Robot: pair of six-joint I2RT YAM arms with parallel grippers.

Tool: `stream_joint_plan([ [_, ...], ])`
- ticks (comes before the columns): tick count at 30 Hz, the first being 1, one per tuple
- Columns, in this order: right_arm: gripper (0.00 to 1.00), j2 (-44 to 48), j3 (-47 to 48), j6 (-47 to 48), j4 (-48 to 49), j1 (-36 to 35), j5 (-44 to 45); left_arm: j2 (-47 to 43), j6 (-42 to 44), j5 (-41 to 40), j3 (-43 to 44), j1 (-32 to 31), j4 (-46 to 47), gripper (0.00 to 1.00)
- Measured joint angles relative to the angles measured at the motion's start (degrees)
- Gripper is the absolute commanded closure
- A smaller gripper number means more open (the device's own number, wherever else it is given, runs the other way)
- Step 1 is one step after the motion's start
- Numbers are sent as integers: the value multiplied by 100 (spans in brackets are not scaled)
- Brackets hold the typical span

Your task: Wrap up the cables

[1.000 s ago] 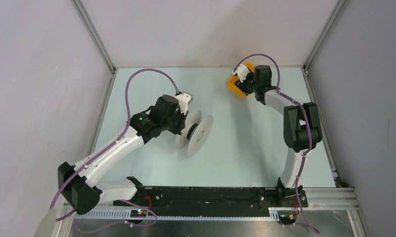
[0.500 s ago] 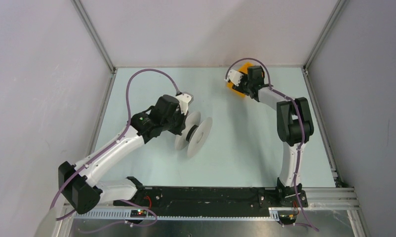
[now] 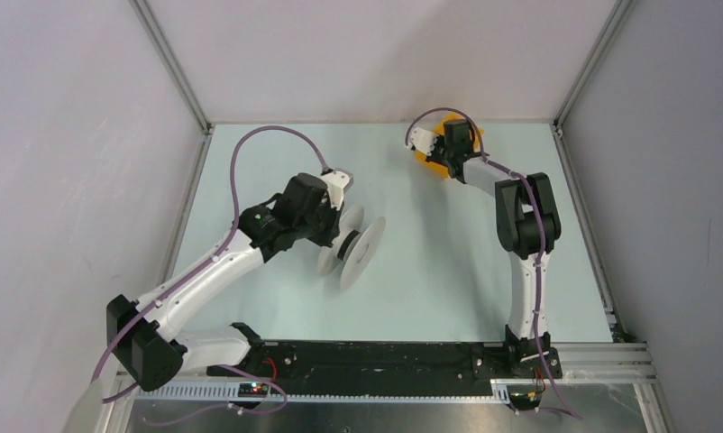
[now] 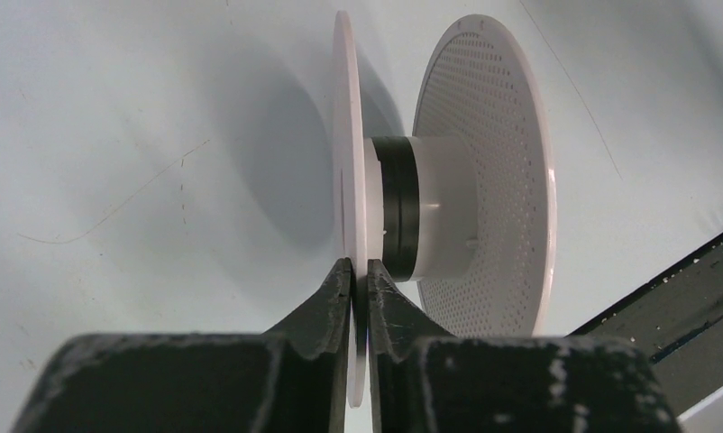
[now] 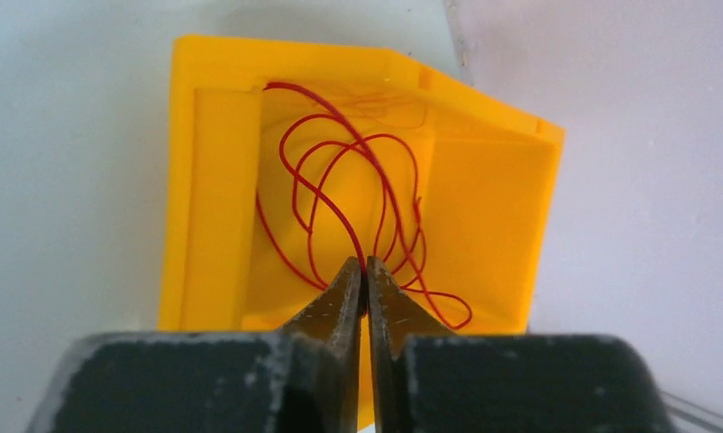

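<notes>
At the near edge of the table (image 3: pixel 430 280), a black rail (image 3: pixel 385 356) carries the bases of both arms. From the left base, the left arm reaches forward and inward to the middle of the table, with a purple hose (image 3: pixel 241 158) arching above it.

The left gripper (image 4: pixel 359 271) is clamped on a white spool (image 4: pixel 434 216). Its two fingers are pressed onto the lower rim of the thin plain disc (image 4: pixel 347 135), one on each face. Past that disc is the hub, with a black band (image 4: pixel 399 212) around the part next to the disc. Beyond the hub is a second disc (image 4: pixel 498 153) of about the same size, dotted with small holes. The spool's axle lies roughly level, so both discs stand on edge. Whether their rims touch the table cannot be told. No wire shows on the hub.

Farther back on the right, the right arm stretches to the far side of the table, close to the back wall. The right gripper (image 5: pixel 365 266) points into a yellow bin (image 5: pixel 209 180) that sits by the table's far edge, well apart from the spool. The red wire (image 5: pixel 340 171) lies inside the bin in loose, overlapping loops. It is very thin against the fingers. The fingertips are pressed together, and one strand runs down into the pinch between them, so the right gripper grasps the wire. The rest of the loops spread across the bin's floor and up toward its back wall.
</notes>
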State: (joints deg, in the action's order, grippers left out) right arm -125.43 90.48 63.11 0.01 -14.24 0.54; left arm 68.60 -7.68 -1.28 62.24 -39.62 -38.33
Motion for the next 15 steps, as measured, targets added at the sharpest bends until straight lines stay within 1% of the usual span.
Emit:
stream_joint_plan([
  [7,100,120,-94,-177,605,-26,192,4,-105,-2,0,0,50,78],
  [11,100,636,-201,-527,673,-81,306,4,-138,-9,0,0,50,76],
  [15,100,1537,-205,-984,673,-122,415,4,-138,-76,0,2,50,75],
])
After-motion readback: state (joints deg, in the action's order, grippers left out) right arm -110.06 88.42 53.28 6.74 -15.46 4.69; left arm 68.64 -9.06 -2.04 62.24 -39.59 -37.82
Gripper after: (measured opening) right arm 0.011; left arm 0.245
